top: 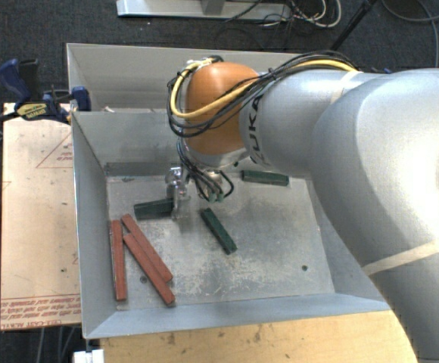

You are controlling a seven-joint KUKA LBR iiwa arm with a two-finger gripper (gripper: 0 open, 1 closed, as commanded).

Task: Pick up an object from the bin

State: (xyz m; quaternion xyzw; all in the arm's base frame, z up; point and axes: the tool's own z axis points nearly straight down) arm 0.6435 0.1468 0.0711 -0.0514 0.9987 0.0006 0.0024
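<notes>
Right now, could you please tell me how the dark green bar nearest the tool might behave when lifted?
The dark green bar looks straight and flat-sided, so probably stiff and unlikely to roll. Slim, so likely light; it may pivot if gripped at one end.

Silver-grey arm [356, 142] being shown with a glossy orange cover [216, 100] at its wrist

The thick, rounded links are being seen in smooth matt silver-grey. Dark lettering [251, 131], only partly readable, is being displayed beside the cover, and a pale band [401, 259] is being shown across the largest link. The dome-shaped cover is being looped by yellow and black cables [308, 61], which are being carried along the arm's top. Beneath it, a small bright-metal gripper [179, 195] is being ringed by thinner dark wires.
</notes>
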